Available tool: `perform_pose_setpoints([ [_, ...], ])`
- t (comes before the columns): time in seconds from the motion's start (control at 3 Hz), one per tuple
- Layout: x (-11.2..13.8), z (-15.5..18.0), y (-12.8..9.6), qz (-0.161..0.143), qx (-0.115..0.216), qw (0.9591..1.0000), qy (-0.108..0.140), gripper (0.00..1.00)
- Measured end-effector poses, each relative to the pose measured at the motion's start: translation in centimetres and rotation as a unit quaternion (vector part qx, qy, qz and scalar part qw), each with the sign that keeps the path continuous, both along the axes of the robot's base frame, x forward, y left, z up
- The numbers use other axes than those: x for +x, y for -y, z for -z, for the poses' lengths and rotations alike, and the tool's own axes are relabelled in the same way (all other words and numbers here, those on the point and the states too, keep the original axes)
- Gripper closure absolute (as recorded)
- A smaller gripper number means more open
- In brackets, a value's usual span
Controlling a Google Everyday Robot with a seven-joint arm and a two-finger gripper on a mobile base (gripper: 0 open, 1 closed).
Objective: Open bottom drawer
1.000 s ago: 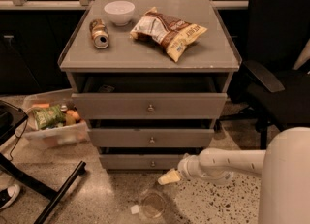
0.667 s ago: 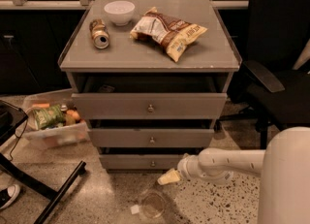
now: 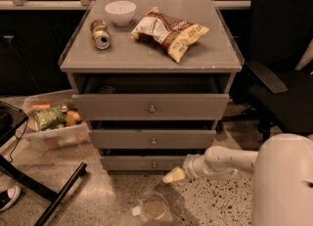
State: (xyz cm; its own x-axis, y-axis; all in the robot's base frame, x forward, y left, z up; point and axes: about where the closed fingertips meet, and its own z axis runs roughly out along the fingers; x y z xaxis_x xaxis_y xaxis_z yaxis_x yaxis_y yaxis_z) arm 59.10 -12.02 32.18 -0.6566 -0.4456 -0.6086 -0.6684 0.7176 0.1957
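Bottom drawer (image 3: 142, 163): lowest of three in the grey cabinet (image 3: 73, 80), just above the floor (image 3: 98, 200). Front about in line with the middle drawer's, dark gap above it. Looks pushed in or nearly so. Small round knob (image 3: 154, 165) at centre of the front, nothing on it.

Gripper (image 3: 173, 175): low, near the floor, just below the front's lower edge and right of the knob. Pale tip pointing left. Spread or pressed together: cannot tell. Contact with the front: cannot tell. Not on the knob. White arm (image 3: 225, 160) coming in from the right, covering the front's right end.

Top drawer (image 3: 112, 106): pulled out a little, dark inside showing behind its front.

On the cabinet: white bowl (image 3: 120, 12) at back left, can (image 3: 100, 34) lying on its side just in front of the bowl, chip bag (image 3: 169, 30) lying flat at centre right.

Left of the cabinet: clear plastic bin (image 3: 58, 139) with packaged food, on the floor. Right: black office chair (image 3: 283, 73). Clear round container (image 3: 154, 206) on the floor in front, below the gripper.
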Motion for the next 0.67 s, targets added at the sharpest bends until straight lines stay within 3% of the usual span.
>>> perform_pose_setpoints([
  [0.33, 2.8, 2.3, 1.1, 0.001, 0.019, 0.9998, -0.009, 0.00],
  [0.67, 5.9, 3.9, 1.6, -0.009, 0.029, 0.9995, 0.008, 0.00],
])
